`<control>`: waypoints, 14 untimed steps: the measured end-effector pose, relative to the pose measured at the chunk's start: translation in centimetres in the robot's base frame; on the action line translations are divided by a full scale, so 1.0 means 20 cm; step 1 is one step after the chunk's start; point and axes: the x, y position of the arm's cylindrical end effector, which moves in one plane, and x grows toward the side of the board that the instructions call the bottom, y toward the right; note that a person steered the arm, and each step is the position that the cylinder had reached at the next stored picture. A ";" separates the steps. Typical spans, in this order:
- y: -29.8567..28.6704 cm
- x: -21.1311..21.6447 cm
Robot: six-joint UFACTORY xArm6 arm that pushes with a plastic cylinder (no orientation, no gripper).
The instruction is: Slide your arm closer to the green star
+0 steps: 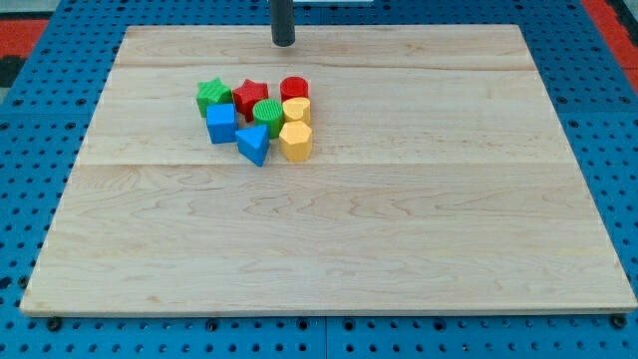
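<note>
The green star (212, 95) sits at the left end of a tight cluster of blocks in the upper left part of the wooden board (399, 199). My tip (284, 43) is near the view's top, beyond the right part of the cluster, well apart from the green star. It touches no block.
The cluster also holds a red star (250, 97), a red cylinder (294, 89), a green cylinder (267, 114), a yellow heart (297, 110), a yellow hexagon (295, 142), a blue cube (221, 124) and a blue triangle (253, 145). A blue pegboard (40, 120) surrounds the board.
</note>
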 end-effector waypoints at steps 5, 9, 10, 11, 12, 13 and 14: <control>0.20 0.05; 0.22 0.23; 0.22 0.23; 0.25 0.23; 0.33 0.23; 0.38 0.23; 0.41 0.23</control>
